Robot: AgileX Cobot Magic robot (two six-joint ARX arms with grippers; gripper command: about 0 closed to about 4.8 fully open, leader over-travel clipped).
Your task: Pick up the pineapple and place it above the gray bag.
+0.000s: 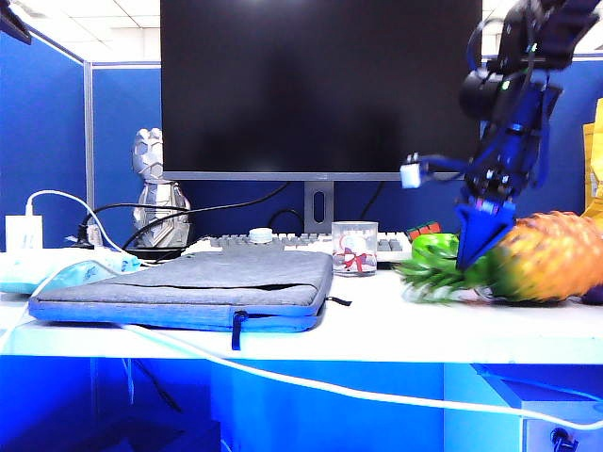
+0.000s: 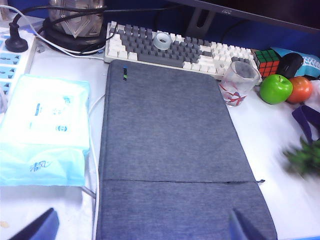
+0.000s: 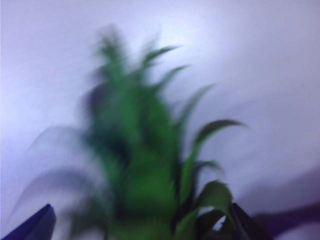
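While the pineapple (image 1: 551, 256) lies lengthwise, crown toward gray bag (image 1: 226, 282), right hand (image 1: 482, 240) spread above, left hand (image 2: 140, 227) spread

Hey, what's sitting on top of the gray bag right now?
Nothing lies on the gray bag; its top is bare. The pineapple lies on the table beside it, under the open right gripper. The bag's underside is hidden.

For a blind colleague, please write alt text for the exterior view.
The right end effector, open, is down at the orange-yellow pineapple lying on the white table. A flat gray fabric bag lies left, before a dark monitor.
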